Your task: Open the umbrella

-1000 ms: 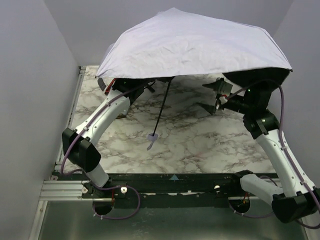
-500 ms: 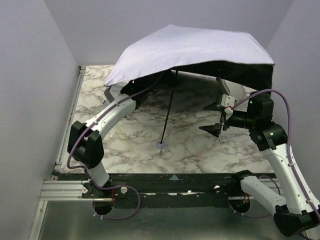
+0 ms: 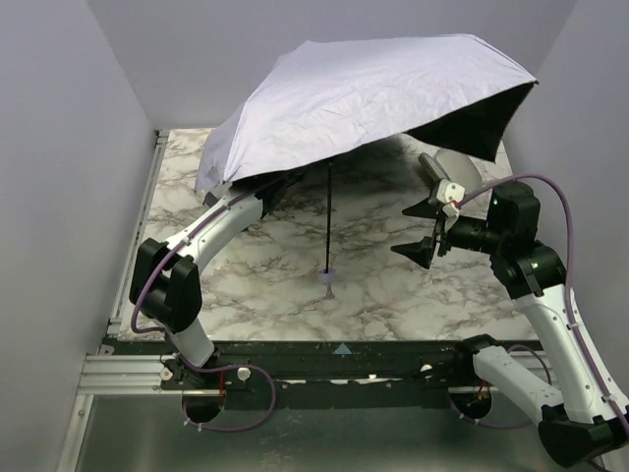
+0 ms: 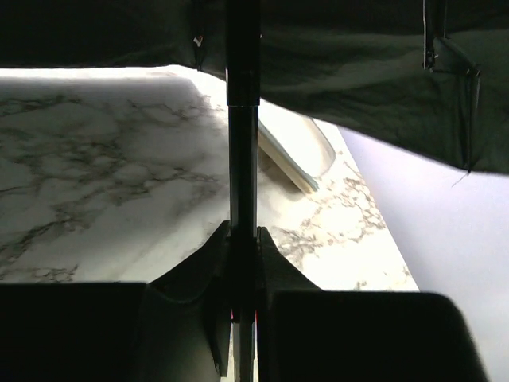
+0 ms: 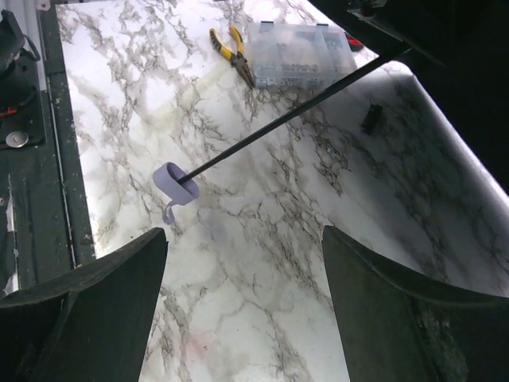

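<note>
Left pincer (image 4: 242,239) clamps umbrella (image 3: 364,93) shaft, arm outstretched | right pincer (image 3: 413,231) agape, raised

Left arm (image 3: 218,224): white link shells, black joint blocks, lavender cable (image 3: 137,290) running back from fingers. Right arm (image 3: 550,315): same white-black build, purple cable (image 3: 567,221) arching behind wrist, green LED (image 3: 496,204) lit. Left fingers (image 4: 203,278): matte black, red sliver between. Right fingers (image 5: 87,306): black, broad wedges. Shoulder links (image 3: 501,366) farthest from fingers: white, black end caps.
</note>
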Motion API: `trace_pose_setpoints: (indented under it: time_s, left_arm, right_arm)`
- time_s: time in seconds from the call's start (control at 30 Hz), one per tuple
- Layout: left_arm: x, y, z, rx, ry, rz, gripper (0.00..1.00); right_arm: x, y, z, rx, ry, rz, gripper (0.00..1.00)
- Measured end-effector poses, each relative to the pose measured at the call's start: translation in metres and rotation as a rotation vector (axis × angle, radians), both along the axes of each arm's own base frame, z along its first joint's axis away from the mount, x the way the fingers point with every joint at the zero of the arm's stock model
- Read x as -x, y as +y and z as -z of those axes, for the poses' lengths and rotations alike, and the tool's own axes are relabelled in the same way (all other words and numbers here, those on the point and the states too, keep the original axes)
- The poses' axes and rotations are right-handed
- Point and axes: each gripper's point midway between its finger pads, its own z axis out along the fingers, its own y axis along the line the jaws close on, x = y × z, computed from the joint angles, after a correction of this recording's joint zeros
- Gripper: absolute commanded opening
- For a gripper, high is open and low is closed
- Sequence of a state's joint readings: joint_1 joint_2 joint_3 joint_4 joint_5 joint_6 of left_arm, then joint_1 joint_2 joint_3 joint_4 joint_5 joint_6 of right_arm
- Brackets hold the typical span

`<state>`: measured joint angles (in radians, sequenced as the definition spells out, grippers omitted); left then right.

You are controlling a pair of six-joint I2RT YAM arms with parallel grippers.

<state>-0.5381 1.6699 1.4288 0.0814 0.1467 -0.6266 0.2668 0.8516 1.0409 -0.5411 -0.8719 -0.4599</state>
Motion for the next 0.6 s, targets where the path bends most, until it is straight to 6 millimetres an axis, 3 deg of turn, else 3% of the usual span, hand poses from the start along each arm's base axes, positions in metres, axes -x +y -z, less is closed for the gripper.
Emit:
trace_pose_setpoints:
  time_s: [0.17, 0.23, 0.33, 0.5, 0.6]
  left_arm:
    - [-0.005, 0.012, 0.008, -0.016, 0.01, -0.071, 0.0]
    - [0.0, 0.016, 0.017, -0.03, 0.024, -0.073, 0.05]
    - [0.007, 0.021, 0.031, -0.061, 0.037, -0.069, 0.3]
    - [0.02, 0.03, 0.048, -0.112, 0.04, -0.054, 0.56]
    - [0.033, 0.034, 0.059, -0.138, 0.048, -0.028, 0.8]
  right_arm:
    - [-0.002, -0.001, 0.001, 0.001, 0.008, 0.01, 0.82]
    - [-0.002, -0.001, 0.002, 0.002, 0.009, 0.013, 0.82]
    - [-0.002, -0.002, 0.007, 0.007, 0.016, 0.02, 0.82]
    - [-0.001, -0.006, 0.017, 0.022, 0.022, 0.046, 0.82]
    - [0.002, -0.01, 0.027, 0.037, 0.023, 0.066, 0.83]
